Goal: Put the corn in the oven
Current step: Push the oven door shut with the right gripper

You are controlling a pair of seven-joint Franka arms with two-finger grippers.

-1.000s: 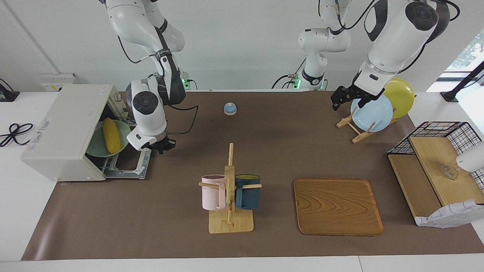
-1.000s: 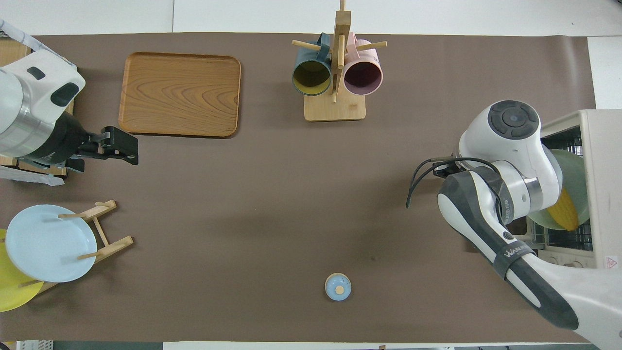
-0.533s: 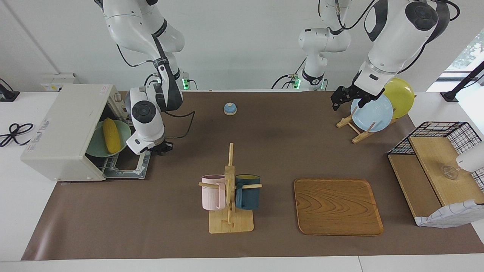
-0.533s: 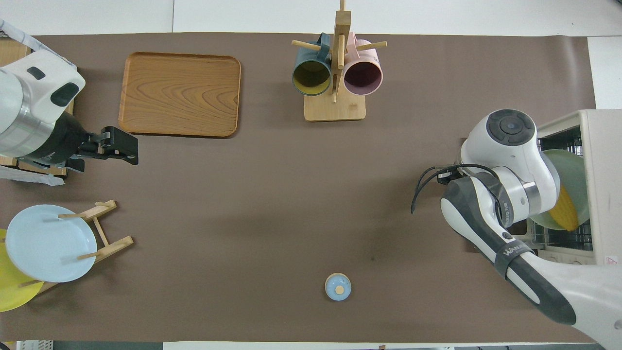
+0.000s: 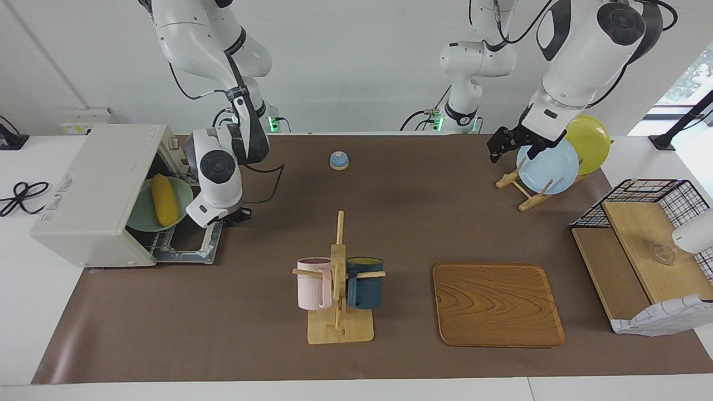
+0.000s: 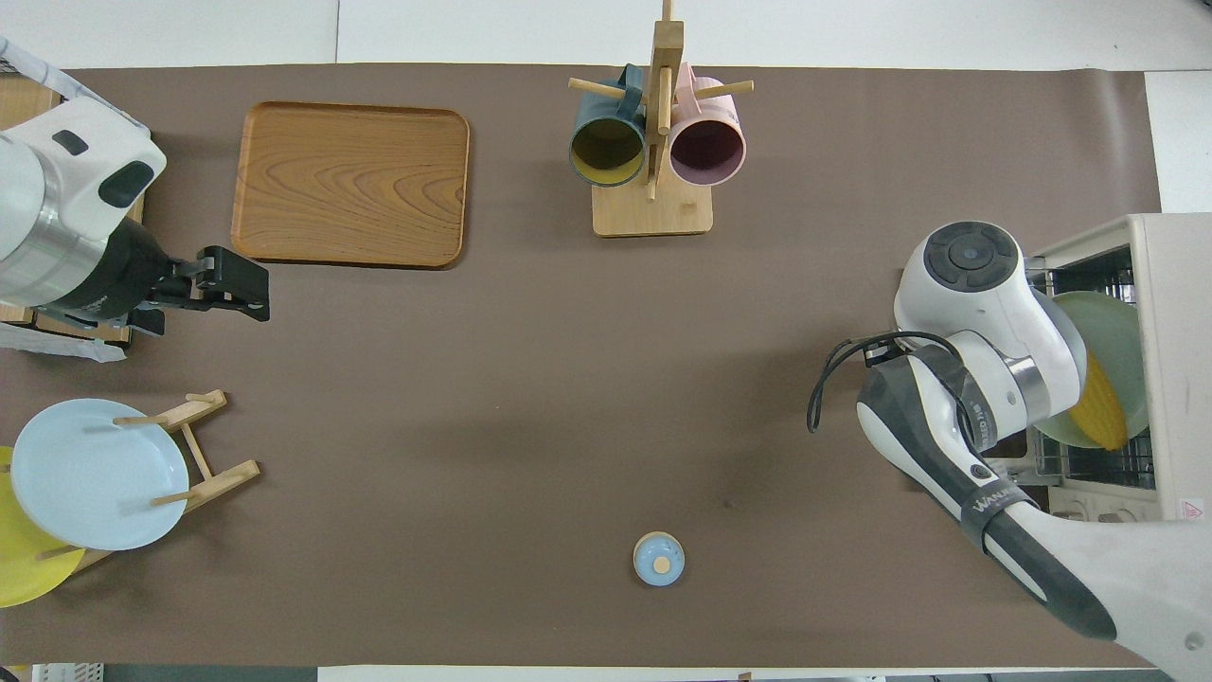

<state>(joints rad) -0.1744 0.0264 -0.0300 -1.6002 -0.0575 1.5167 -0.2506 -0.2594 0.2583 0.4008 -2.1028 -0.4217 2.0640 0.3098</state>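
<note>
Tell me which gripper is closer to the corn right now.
Right. The right gripper is shut beside the oven's open door, near the corn on its green plate. The left gripper waits open by the plate rack.

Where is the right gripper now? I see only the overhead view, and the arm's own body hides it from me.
Observer: The right gripper hangs low beside the outer edge of the oven door, shut and holding nothing.
Operator: Does the corn lie fully inside? I see only one end of it.
Observer: Yes. The whole corn lies on the green plate in the mouth of the oven, and nothing touches it.
Operator: How does the door stand?
Observer: It is folded all the way down and lies flat in front of the oven, so the opening is not closed yet.
</note>
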